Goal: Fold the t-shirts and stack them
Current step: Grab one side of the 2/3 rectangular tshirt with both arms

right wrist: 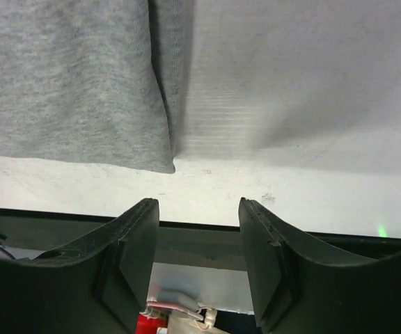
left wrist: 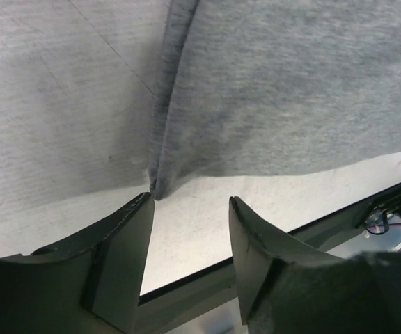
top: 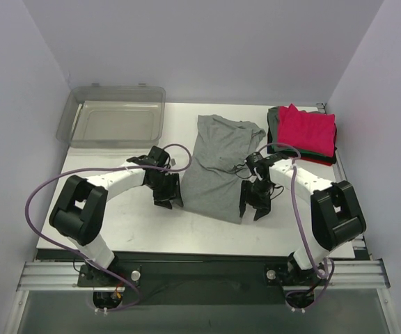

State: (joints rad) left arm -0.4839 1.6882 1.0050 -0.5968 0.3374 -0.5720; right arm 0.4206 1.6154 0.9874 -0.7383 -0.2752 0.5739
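A heather-grey t-shirt (top: 218, 167) lies folded lengthwise in the middle of the table, collar toward the back. My left gripper (top: 167, 198) hovers at its near left corner, my right gripper (top: 254, 205) at its near right corner. In the left wrist view the left gripper (left wrist: 190, 202) is open and empty, with the shirt's folded corner (left wrist: 156, 186) just past one fingertip. The right gripper (right wrist: 199, 203) is open too, and the grey hem corner (right wrist: 164, 161) lies a little beyond it. Folded t-shirts (top: 305, 132) are stacked at the back right, a pink-red one on top.
A clear plastic bin (top: 113, 118) stands at the back left corner. The white table (top: 117, 223) ends in a dark front edge (right wrist: 200, 233) right below both grippers. Purple walls close in the left, right and back sides.
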